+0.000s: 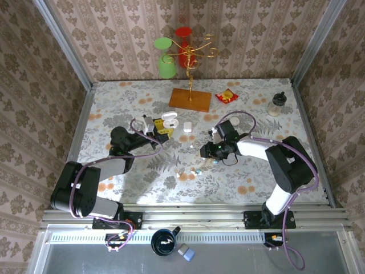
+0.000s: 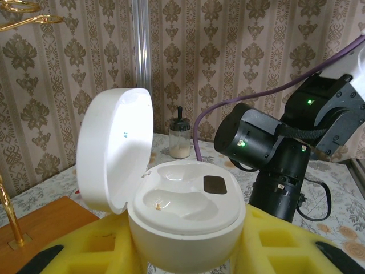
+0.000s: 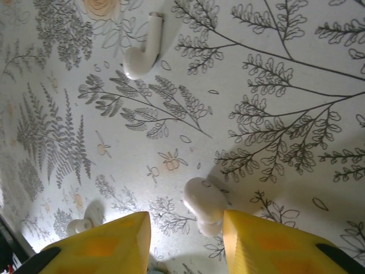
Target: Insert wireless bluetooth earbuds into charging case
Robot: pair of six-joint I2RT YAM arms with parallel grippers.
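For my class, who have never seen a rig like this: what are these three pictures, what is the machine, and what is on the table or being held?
The overhead picture shows two robot arms bolted at a flowery table's near edge. The other two come from cameras on each wrist. The left gripper grips an open white charging case between yellow fingers; both its hollows look empty. The right gripper hovers with jaws apart over a white earbud lying on the table; another earbud lies farther off. Also on the table: a gold stand holding cups, a red packet and a small jar.
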